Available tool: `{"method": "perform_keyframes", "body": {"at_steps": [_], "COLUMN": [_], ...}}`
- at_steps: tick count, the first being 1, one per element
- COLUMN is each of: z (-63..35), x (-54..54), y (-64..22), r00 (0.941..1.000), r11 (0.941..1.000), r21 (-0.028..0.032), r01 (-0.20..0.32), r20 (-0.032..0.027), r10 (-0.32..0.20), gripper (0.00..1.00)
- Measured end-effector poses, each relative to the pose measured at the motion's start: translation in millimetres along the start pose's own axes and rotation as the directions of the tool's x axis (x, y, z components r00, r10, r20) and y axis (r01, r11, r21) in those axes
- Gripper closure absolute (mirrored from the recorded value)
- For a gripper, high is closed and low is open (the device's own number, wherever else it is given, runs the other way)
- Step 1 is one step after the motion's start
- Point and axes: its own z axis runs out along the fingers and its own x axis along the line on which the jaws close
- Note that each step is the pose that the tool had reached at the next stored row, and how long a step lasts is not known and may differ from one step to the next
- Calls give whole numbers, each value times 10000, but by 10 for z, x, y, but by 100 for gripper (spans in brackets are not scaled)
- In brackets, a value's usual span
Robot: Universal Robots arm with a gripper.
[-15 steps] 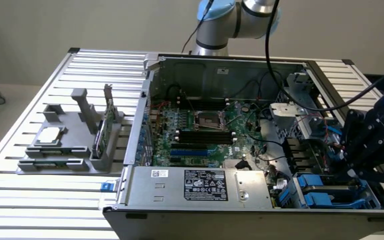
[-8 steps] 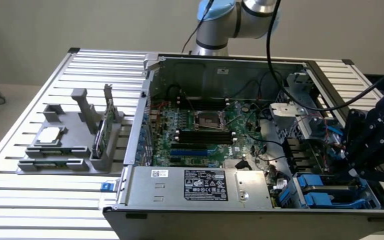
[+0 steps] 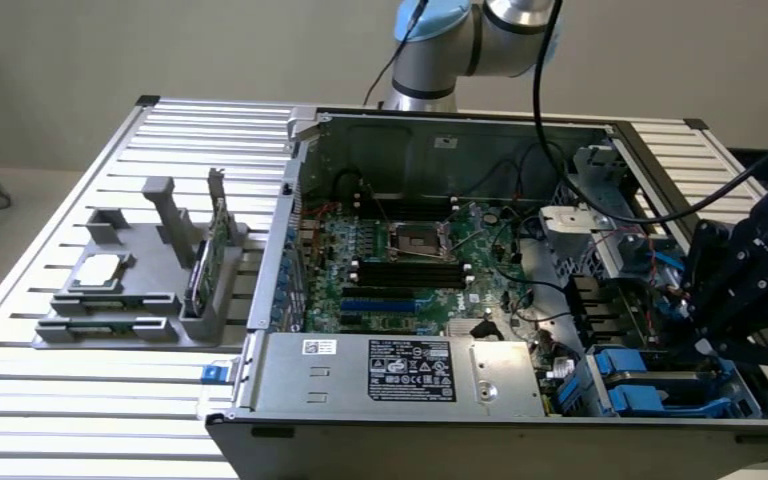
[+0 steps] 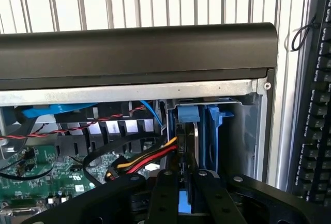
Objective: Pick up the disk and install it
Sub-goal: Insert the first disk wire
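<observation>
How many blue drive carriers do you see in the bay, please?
2: one on the disk in the claw, another carrier beside it by the case wall; others may be hidden.

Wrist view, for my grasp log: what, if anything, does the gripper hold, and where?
The disk, apparently clamped across its flat faces near one edge by the gripper.

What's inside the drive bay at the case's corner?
The disk, on edge in blue rails, gripped by the claw; a second blue carrier beside it; red and yellow cables alongside. The claw covers part of the disk and the floor of the bay.
</observation>
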Motion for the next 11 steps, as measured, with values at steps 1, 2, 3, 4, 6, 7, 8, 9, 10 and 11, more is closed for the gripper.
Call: {"method": "perform_keyframes", "body": {"at_steps": [1,2,3,4,6,7,8,9,10,11], "z": [1,3,4,6,7,8,8,8,7,6], "x": [0,0,0,0,1,1,1,1,1,2], "y": [1,1,0,1,3,4,6,10,16,24], "r00": [10000,10000,10000,10000,10000,10000,10000,10000,10000,10000], "r11": [10000,10000,10000,9999,9999,9998,9998,9997,9997,9996], "r21": [23,48,75,103,151,176,202,230,257,285], "r01": [1,0,0,0,1,1,2,2,3,2], "r20": [7,13,18,23,30,33,36,39,41,44], "r10": [-1,0,0,0,-2,-1,-2,-3,-4,-3], "gripper": [83,83,83,83,83,83,83,83,83,83]}}
